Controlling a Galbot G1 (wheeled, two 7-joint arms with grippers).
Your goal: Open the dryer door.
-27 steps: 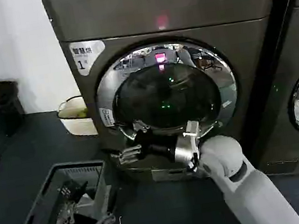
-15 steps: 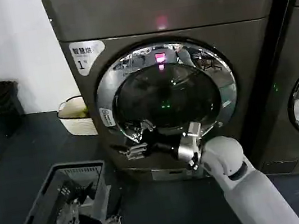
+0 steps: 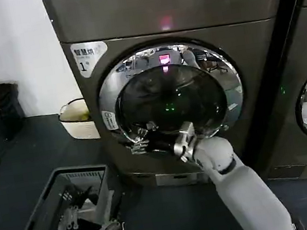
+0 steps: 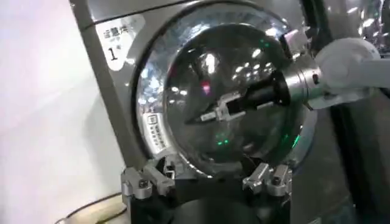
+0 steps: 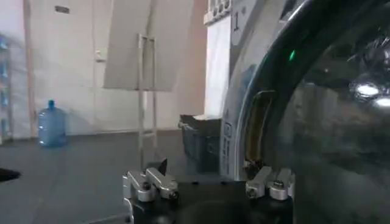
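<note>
At seven o'clock on the door (image 3: pixel 171 95) rim, our right gripper (image 3: pixel 140 140), fingers apart, should hook the edge squarely, then swing outward; left gripper (image 4: pixel 207 182) idles, fingers apart.

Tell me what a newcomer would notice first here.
The dryer door, chrome-rimmed with dark glass, dominates the grey machine's front and looks closed. The right pincer reaches to its lower left rim, white arm behind it. The left pincer hangs over a grey basket on the floor.
</note>
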